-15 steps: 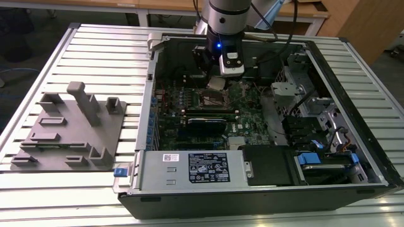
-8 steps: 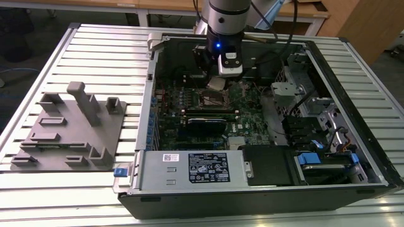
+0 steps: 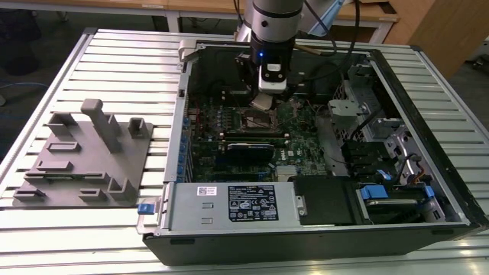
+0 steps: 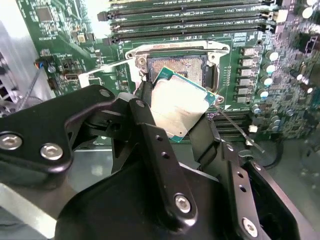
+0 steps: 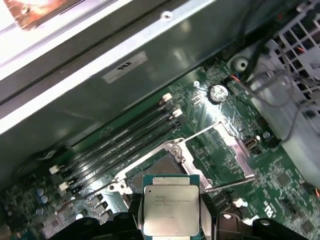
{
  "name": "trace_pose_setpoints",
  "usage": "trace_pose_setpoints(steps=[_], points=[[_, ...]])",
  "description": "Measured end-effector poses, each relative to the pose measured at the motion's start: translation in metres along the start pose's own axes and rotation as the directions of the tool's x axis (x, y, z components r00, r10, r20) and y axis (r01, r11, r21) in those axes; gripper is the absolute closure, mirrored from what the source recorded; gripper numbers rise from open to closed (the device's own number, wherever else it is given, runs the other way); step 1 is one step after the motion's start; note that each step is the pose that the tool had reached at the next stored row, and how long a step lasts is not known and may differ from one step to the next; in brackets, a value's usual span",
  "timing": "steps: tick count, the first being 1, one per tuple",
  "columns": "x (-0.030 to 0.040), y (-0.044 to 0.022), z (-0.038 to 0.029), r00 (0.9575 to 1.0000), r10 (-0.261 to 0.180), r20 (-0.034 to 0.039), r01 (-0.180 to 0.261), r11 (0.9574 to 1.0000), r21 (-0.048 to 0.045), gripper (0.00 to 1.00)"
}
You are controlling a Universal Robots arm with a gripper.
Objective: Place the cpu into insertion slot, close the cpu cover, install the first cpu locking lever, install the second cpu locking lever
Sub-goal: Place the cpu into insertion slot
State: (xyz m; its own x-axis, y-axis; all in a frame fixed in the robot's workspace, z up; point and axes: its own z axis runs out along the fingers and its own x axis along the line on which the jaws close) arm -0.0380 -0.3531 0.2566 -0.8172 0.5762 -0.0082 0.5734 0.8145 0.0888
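Observation:
My gripper (image 3: 262, 104) reaches down into the open computer case and is shut on the cpu (image 4: 181, 106), a flat square chip with a silver top, held by two opposite edges. The chip hangs tilted a little above the insertion slot (image 4: 184, 64), a square black socket with a dark centre and a silver frame. In the first wrist view the cpu (image 5: 171, 210) sits between the black fingers (image 5: 134, 216), just short of the insertion slot (image 5: 152, 169). The cpu cover (image 5: 237, 150) stands swung open beside the socket. A thin locking lever (image 4: 235, 129) sticks out unlatched.
Long black memory slots (image 4: 190, 20) run beside the socket. A black card (image 3: 250, 152), the power supply (image 3: 229, 203) and drive cages (image 3: 382, 160) crowd the case. A grey fixture plate (image 3: 84, 154) lies on the slatted table at the exterior view's left.

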Motion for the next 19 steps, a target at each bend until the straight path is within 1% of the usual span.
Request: trace_pose_setpoints(steps=[3, 6, 19], points=[[0.0, 0.0, 0.0, 0.9998, 0.02, 0.0018, -0.02, 0.9998, 0.0002, 0.46], [0.0, 0.0, 0.0, 0.9996, 0.028, 0.0025, -0.028, 0.9996, 0.0002, 0.46], [0.0, 0.0, 0.0, 0.9992, 0.039, 0.0035, -0.039, 0.9992, 0.0003, 0.46]])
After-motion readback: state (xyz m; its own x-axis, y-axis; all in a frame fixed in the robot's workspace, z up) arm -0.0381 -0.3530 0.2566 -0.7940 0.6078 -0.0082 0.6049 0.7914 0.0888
